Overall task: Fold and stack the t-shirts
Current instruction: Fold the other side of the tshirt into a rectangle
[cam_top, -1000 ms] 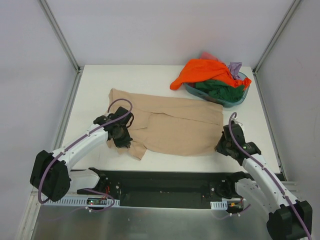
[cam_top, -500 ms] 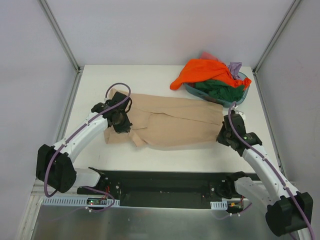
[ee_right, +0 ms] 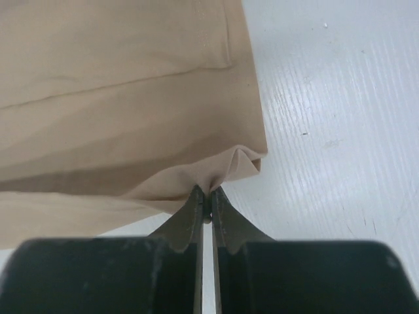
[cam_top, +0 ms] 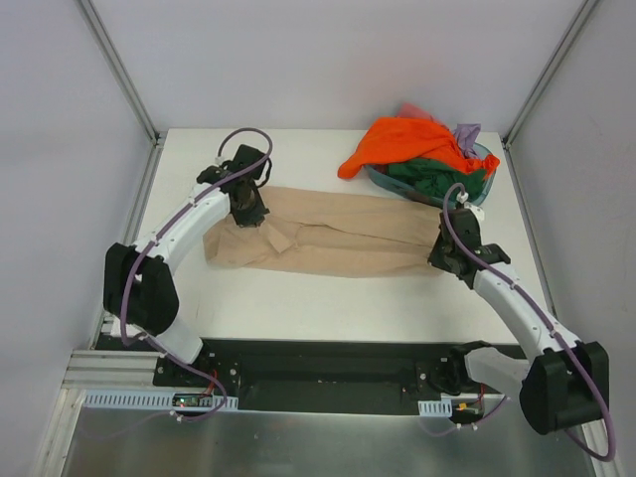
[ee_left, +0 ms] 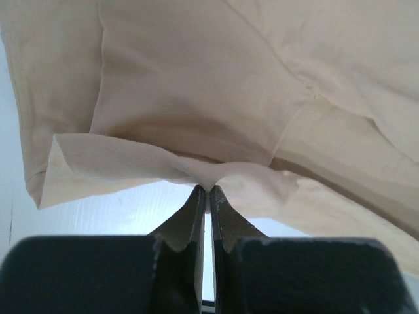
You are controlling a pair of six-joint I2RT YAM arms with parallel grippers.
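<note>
The large tan-beige t-shirt (cam_top: pixel 338 234) lies across the middle of the white table, its near half lifted and folded back. My left gripper (cam_top: pixel 248 212) is shut on a pinch of its edge (ee_left: pixel 208 175) at the left. My right gripper (cam_top: pixel 444 253) is shut on its right corner (ee_right: pixel 226 171). The orange t-shirt (cam_top: pixel 402 142) drapes over the teal basin (cam_top: pixel 452 202) at the back right, with the dark green t-shirt (cam_top: pixel 437 179), a lilac one (cam_top: pixel 467 132) and a pinkish red one (cam_top: pixel 412 109) inside.
Metal frame posts (cam_top: pixel 119 70) stand at the table's back corners. The table's right edge (cam_top: pixel 527 248) runs close past my right arm. A black rail (cam_top: pixel 318 363) lies along the near edge.
Both grippers have carried the near edge of the tan-beige t-shirt away from me toward the back, folding it over. The shirt now shows as a narrower band.
</note>
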